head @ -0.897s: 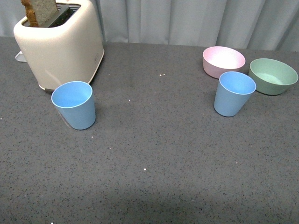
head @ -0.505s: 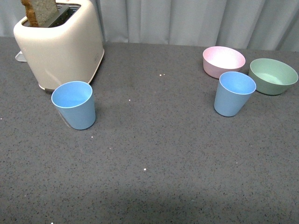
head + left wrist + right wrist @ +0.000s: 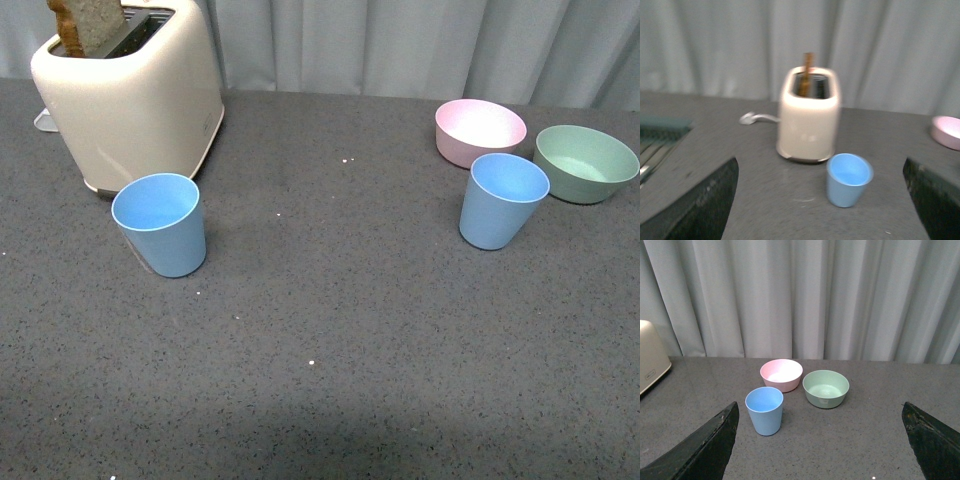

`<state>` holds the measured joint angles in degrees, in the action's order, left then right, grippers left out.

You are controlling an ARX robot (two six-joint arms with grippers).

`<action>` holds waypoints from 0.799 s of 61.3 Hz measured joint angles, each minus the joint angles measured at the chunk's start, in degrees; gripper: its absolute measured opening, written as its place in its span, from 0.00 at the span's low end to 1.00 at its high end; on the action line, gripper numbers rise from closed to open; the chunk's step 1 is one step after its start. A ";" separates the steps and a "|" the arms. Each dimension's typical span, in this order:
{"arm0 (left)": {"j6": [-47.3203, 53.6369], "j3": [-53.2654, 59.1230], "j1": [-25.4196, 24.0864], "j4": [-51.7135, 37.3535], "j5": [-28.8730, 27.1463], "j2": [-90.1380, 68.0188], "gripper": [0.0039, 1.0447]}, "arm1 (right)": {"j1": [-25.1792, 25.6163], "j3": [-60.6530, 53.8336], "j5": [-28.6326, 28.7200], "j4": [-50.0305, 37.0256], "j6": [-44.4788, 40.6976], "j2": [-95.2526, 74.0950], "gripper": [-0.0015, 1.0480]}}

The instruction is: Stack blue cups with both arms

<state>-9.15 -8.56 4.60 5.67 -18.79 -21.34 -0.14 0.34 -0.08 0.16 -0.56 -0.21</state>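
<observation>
1. The left gripper [image 3: 820,169] hangs above the dark speckled countertop [image 3: 330,330], its two black fingers [image 3: 700,210] spread wide with nothing between them. Its wrist view is blurred.
2. A cream toaster [image 3: 130,95] stands at the far left of the countertop, with a slice of bread [image 3: 92,25] poking out of one slot.
3. The left blue cup [image 3: 160,223] stands upright and empty, close in front of the toaster's nearer corner.
4. The right blue cup [image 3: 503,200] also stands upright and empty, well apart from the first, across a wide stretch of bare counter.
5. The pink bowl [image 3: 480,130] sits just behind the right blue cup, and the green bowl [image 3: 585,162] sits to the right of both. A pale curtain [image 3: 420,45] hangs behind.
6. The right gripper [image 3: 819,412] faces this group from a distance, fingers [image 3: 700,450] parted wide and holding nothing.
7. Neither arm shows in the front view.
</observation>
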 joint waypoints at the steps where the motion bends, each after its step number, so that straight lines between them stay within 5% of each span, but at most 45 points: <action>1: -0.15 -0.46 -0.28 -0.70 0.46 -1.46 0.94 | 0.02 0.00 0.15 0.00 0.00 0.00 0.91; 14: -8.26 -15.72 -4.46 -12.76 13.09 -36.65 0.94 | 0.02 -0.04 0.07 0.00 0.00 0.00 0.91; 27: -13.27 -33.83 -3.26 -9.29 14.78 -67.82 0.94 | 0.02 -0.04 0.07 0.00 0.00 0.00 0.91; 49: -17.79 -46.95 -1.38 -0.96 16.76 -84.06 0.94 | 0.02 -0.04 0.07 0.00 0.00 0.00 0.91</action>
<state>-26.94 -55.51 3.22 4.71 -2.02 -105.41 -0.12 0.30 -0.01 0.16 -0.56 -0.21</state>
